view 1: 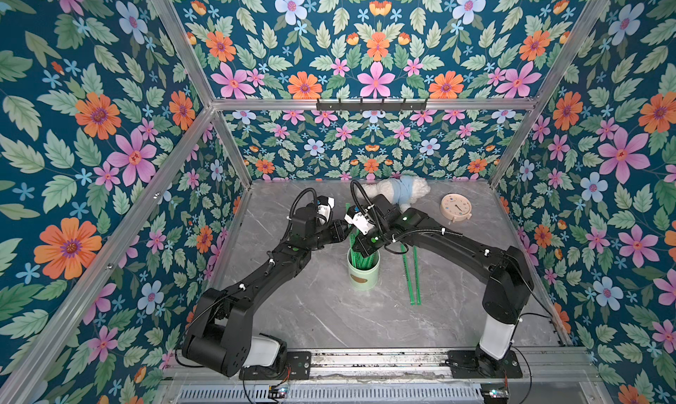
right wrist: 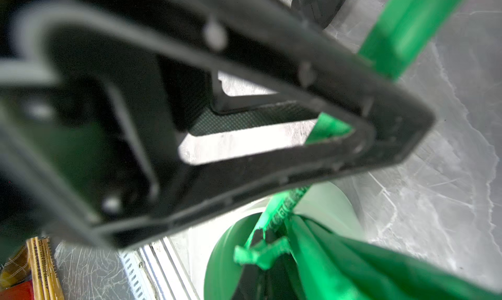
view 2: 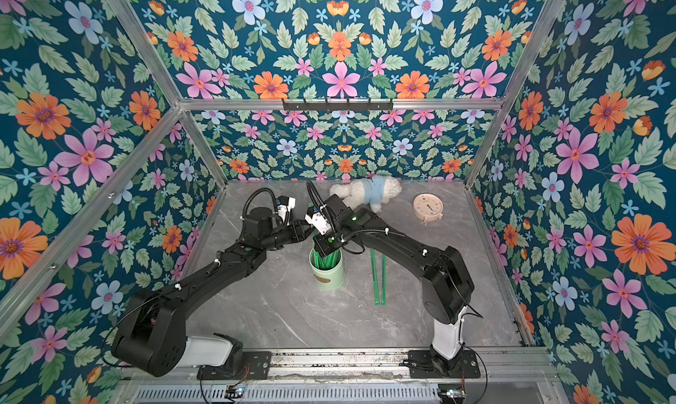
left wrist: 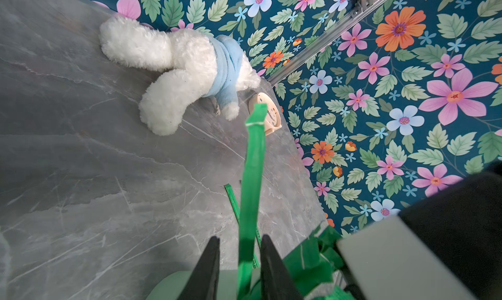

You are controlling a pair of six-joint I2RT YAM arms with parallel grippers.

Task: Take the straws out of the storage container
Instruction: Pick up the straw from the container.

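Grey marble desk [view 1: 329, 318], floral walls. In both top views two straws [view 1: 411, 274] lie flat just beside the storage container [view 1: 363, 278]; the rest stand inside, so I judge most of the job remains. My left tool [view 1: 344, 226] and right tool [view 1: 361, 250] meet above it. Left wrist: jaws stand apart around a single straw [left wrist: 251, 176] rising from the container. Right wrist: my right tool is closed at its mouth; holding anything, I cannot tell.

Right end effector [view 1: 360, 254] sits over the storage container [view 1: 362, 278]; table [view 1: 329, 318] in front open.
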